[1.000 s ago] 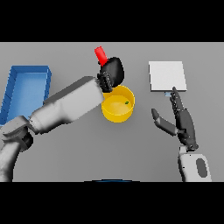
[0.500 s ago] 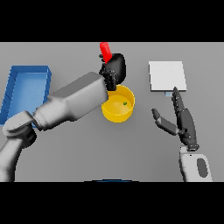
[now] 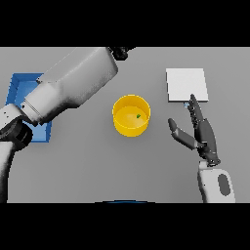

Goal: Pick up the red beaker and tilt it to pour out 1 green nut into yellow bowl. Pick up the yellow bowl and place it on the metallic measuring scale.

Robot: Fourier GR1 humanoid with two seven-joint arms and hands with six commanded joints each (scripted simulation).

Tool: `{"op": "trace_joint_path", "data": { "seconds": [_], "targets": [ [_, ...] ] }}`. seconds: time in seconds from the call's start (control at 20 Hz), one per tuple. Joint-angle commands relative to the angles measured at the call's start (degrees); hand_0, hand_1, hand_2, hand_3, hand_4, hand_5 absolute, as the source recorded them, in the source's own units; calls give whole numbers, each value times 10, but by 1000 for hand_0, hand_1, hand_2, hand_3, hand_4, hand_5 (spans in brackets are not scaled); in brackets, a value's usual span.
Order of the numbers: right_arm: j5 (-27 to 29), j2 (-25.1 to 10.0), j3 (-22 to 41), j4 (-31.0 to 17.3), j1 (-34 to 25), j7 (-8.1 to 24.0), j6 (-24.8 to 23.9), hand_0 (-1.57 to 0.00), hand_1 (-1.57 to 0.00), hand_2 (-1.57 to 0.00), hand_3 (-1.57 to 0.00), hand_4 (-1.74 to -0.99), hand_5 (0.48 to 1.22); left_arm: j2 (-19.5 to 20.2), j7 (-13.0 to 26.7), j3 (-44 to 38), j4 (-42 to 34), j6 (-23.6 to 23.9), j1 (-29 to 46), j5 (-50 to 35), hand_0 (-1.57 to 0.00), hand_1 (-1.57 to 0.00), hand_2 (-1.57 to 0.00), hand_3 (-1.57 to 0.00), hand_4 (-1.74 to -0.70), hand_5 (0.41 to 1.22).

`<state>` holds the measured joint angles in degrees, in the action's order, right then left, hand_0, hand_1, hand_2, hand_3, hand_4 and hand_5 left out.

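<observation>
The yellow bowl point(image 3: 123, 127) stands on the table's middle, and one green nut point(image 3: 138, 116) lies inside it. To its upper right lies the metallic scale point(image 3: 187, 84), a flat pale square. My left arm reaches across from the lower left to the scene's top edge, where only a dark bit of the left hand point(image 3: 122, 52) shows. No red beaker can be seen. My right hand point(image 3: 201, 132) hovers open to the right of the bowl and just below the scale, fingers straight and pointing away, thumb spread toward the bowl.
A blue tray point(image 3: 18, 93) lies at the left edge, partly covered by my left arm.
My left arm has lifted and swung toward the top edge, taking the hand and the red beaker out of sight. The bowl now shows fully. The right hand has stayed put.
</observation>
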<state>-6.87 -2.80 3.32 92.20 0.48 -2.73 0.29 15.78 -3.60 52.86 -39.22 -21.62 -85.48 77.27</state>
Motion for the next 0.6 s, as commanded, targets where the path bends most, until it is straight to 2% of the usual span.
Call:
{"op": "trace_joint_path", "data": {
  "seconds": [0.0, 0.2, 0.25, 0.3, 0.4, 0.55],
  "targets": [
    [0, -5, 1, 10, 6, -5, 3, 1, 1, 1, 1, -1241, 626, 14, -16, -14, 16, 22, -18, -5, -1571, -1416, -1407, -1284, -1631, 1205],
    [2, -1, 5, 3, -1, -1, 6, 1, 1, 1, 1, -1274, 642, 37, 15, -104, 101, 19, -94, -45, -1571, -1508, -1504, -1453, -1537, 1214],
    [4, -8, 0, 2, -2, -2, 9, 1, 1, 1, 1, -1281, 644, 53, 24, -143, 126, 18, -101, -75, -1571, -1520, -1517, -1477, -1578, 1216],
    [-1, -9, 4, 1, 2, -5, 10, 1, 1, 1, 1, -1292, 645, 77, 53, -198, 156, 15, -102, -116, -1571, -1530, -1528, -1445, -1611, 1217],
    [1, -16, 3, 1, -6, -10, 14, 1, 1, 1, 1, -1306, 651, 104, 82, -278, 202, 36, -88, -182, -1571, -1545, -1544, -1453, -1658, 1218],
    [-7, -18, 7, -6, -14, -14, 14, 1, 1, 1, 1, -1307, 651, 142, 112, -346, 227, 75, -62, -240, -1571, -1558, -1557, -1393, -1698, 1220]
  ]
}}
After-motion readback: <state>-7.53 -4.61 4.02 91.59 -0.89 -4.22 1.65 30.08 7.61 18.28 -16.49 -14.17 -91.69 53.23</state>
